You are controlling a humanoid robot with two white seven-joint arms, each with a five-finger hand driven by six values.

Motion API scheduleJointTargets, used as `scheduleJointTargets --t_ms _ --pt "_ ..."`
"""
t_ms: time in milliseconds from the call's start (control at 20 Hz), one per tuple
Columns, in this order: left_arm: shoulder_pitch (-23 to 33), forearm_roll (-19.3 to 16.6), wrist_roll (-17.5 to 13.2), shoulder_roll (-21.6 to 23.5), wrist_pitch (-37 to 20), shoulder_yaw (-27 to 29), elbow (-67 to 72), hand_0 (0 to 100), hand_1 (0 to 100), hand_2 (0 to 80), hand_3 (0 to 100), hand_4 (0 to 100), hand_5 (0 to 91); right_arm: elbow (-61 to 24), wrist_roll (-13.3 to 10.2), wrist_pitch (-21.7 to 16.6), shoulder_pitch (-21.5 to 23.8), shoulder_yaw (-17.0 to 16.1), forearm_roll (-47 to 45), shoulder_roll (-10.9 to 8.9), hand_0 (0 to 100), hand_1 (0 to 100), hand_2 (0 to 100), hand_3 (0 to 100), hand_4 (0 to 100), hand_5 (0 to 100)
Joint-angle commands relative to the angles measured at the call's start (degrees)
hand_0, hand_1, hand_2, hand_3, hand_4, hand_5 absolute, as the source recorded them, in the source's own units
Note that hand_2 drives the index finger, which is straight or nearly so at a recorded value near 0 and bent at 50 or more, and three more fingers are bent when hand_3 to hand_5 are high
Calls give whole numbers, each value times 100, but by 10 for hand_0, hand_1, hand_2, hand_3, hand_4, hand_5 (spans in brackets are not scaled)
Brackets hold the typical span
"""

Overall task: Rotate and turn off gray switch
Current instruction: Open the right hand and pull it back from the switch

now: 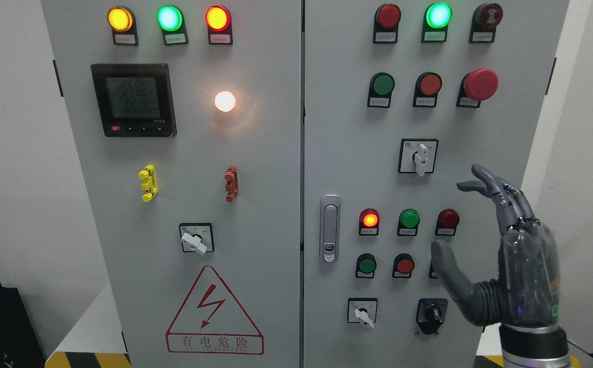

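Gray-white rotary switch (420,158) on the cabinet door (480,133) sits just up and left of the right hand (500,255), its handle pointing down. The hand's fingers (485,181) are spread and hold nothing. Whether it is nearing or leaving the switch is unclear.

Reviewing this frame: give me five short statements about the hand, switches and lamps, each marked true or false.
1. The right hand is open and holds nothing. True.
2. The upper right rotary switch is gripped by the hand. False: the hand is apart from it, lower right.
3. The white lamp on the left door is lit. True.
4. The left hand is reaching for the door handle. False: no left hand shows.
5. The mushroom button is green. False: it is red.
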Motion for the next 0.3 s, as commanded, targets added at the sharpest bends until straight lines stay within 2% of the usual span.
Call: scheduleJointTargets --t_ms 0,250 --pt "-53 114 -3 0 4 44 -149 120 389 0 0 0 0 -102 4 6 101 -34 -67 -416 219 145 64 45 0 0" --pt "-53 114 -3 0 4 44 -149 120 389 0 0 0 0 -102 -4 6 154 10 -67 -407 210 164 68 54 0 0"
